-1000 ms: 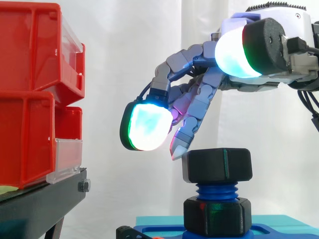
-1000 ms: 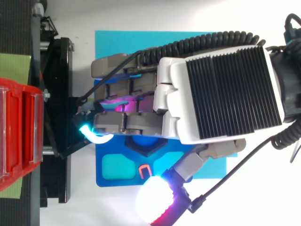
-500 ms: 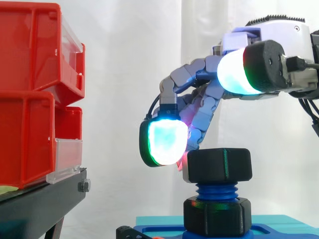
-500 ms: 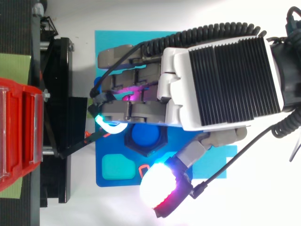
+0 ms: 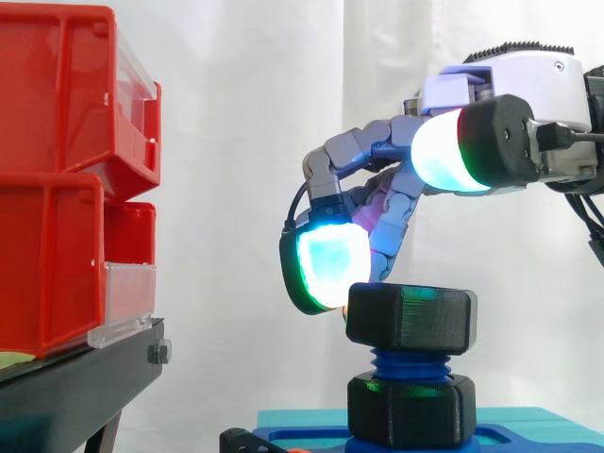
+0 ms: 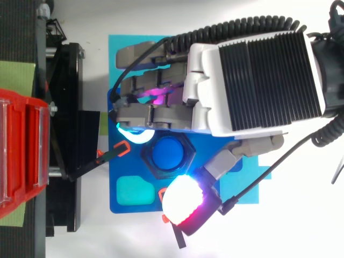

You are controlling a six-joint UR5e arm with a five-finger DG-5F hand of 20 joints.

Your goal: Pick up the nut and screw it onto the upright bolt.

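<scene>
On the black stand (image 5: 85, 377), at 9 o'clock of the work: red bins (image 5: 57, 189) stacked in two tiers, each with a clear plate on its front; what lies in them cannot be made out.
Nut: the black six-sided nut (image 5: 415, 321) sits on the upper end of the upright bolt (image 5: 408, 362).
Bolt: blue, with its threads showing between the nut and a second black nut (image 5: 411, 411) at its foot. From above, its round blue top shows inside the nut's ring.
Board: a blue board (image 6: 121, 172) carries the bolt. It has a teal recess (image 6: 131, 189) at 7 o'clock of the bolt and lies on a light-blue mat (image 6: 129, 45).
Hand: the hand (image 6: 252, 80) reaches in from 3 o'clock in the side view, fingers curled and partly open, holding nothing yet. One cyan-green fingertip pad (image 5: 326, 269) is right at the nut's side at 9 o'clock; whether it presses there cannot be told. The thumb pad (image 6: 181, 200) stands at 5 o'clock of the bolt from above and is raised clear of the nut in the side view.
Edges: the board's 9 o'clock edge lies just beside the stand.
Open room: bare white curtain (image 5: 236, 113) shows between the bins and the fingers. White table (image 6: 134, 236) shows past the mat at 12 and 6 o'clock.
</scene>
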